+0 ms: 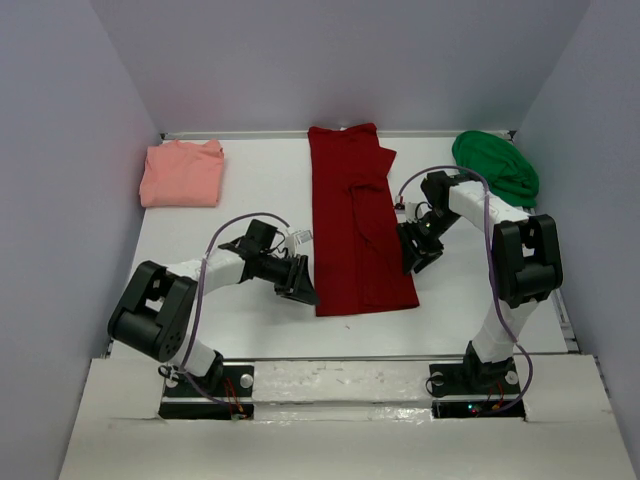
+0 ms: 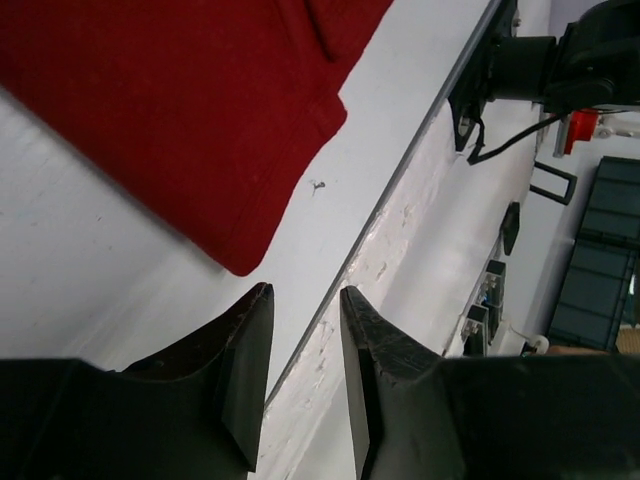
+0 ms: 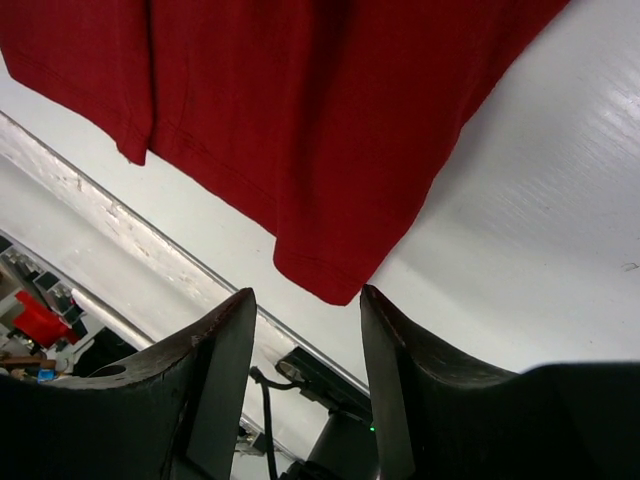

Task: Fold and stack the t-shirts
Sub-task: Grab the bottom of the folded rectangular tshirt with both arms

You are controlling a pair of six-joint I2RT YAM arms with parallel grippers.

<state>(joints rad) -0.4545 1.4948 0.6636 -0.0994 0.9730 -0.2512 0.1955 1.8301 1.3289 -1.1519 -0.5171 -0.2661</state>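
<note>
The dark red t-shirt (image 1: 355, 220) lies in a long folded strip down the middle of the table, its near hem toward the arms. It also shows in the left wrist view (image 2: 190, 110) and the right wrist view (image 3: 300, 110). My left gripper (image 1: 300, 285) is open and empty just left of the shirt's near left corner (image 2: 240, 262). My right gripper (image 1: 415, 258) is open and empty just right of the shirt's near right corner (image 3: 335, 285). The salmon-pink t-shirt (image 1: 182, 173) lies folded at the far left. The bright green t-shirt (image 1: 497, 165) lies bunched at the far right.
The table's near edge (image 1: 340, 357) runs as a metal rail just past the red shirt's hem. Grey walls close in the table on the left, back and right. The arm bases (image 1: 205, 385) stand at the near edge.
</note>
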